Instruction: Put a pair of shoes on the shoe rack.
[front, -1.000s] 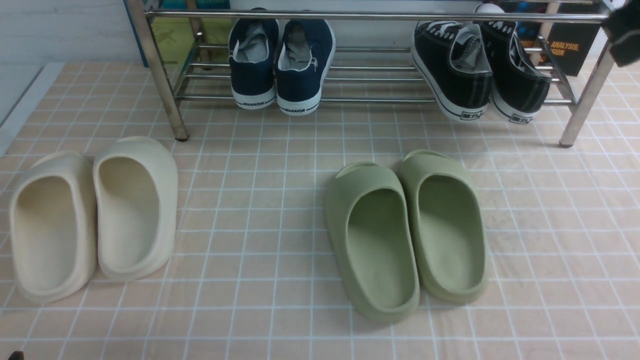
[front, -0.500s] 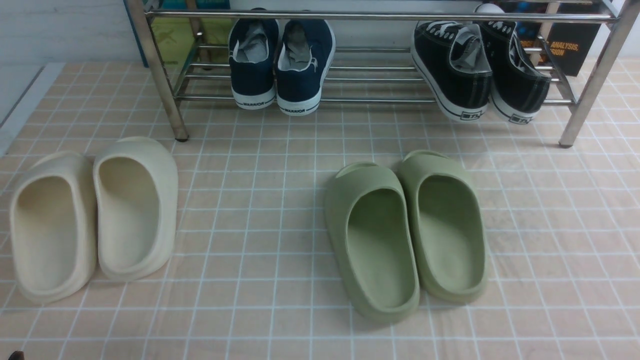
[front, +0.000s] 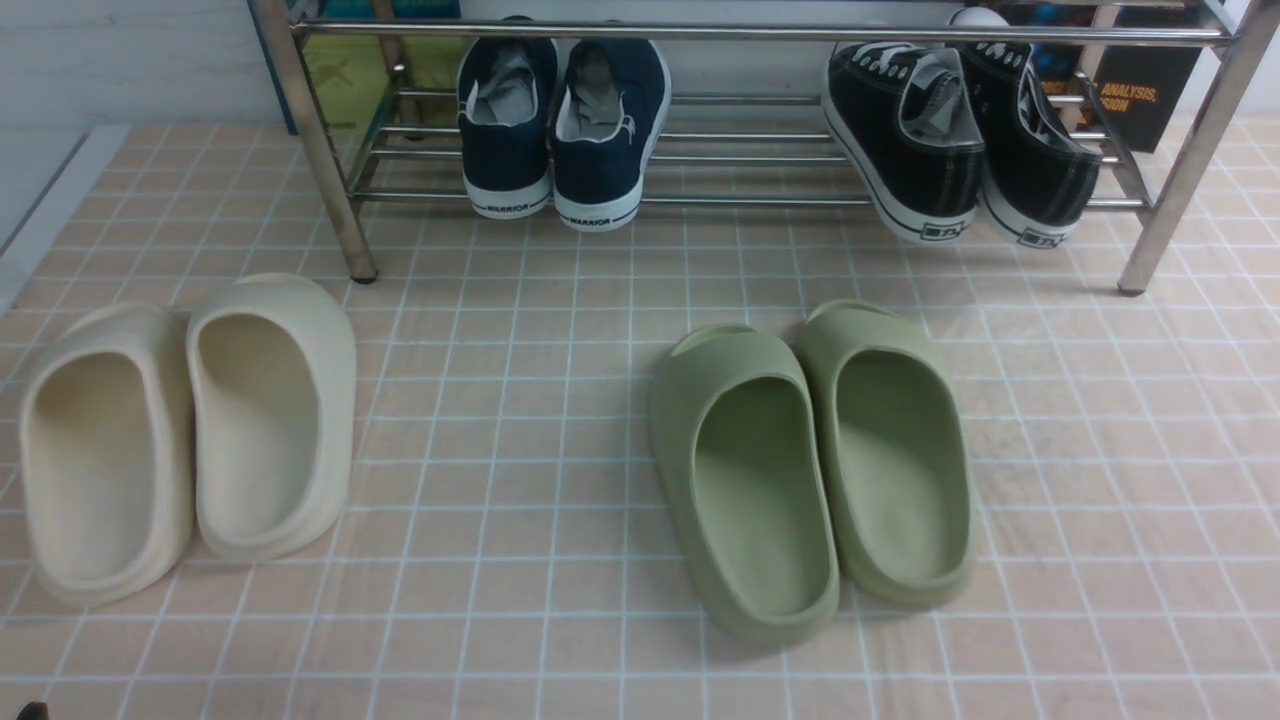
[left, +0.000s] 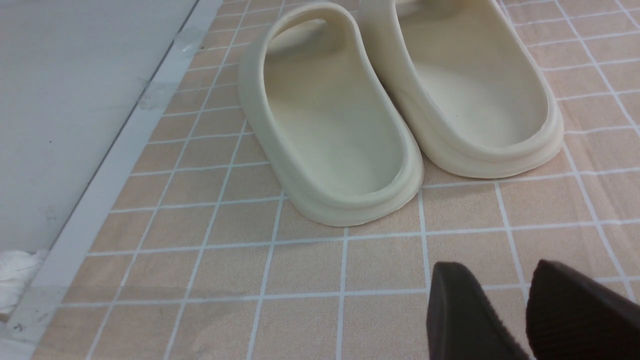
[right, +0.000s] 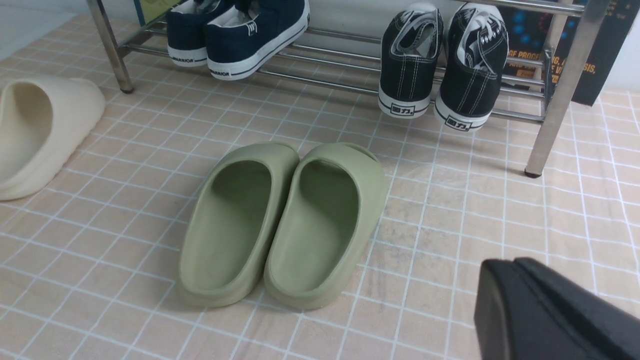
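With the right arm gone from the rack's (front: 760, 32) corner a second ago, the black sneakers (front: 955, 140) rest placed; left gripper (left: 520, 320) jaws apart, the right gripper's (right: 550, 310) seemingly closed.

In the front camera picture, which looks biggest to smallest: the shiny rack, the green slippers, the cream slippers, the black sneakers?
1. Shoe rack, widest by far.
2. Green slides and cream slides: alike, both nearest the camera.
3. Black sneakers, smallest-looking, but farther back.
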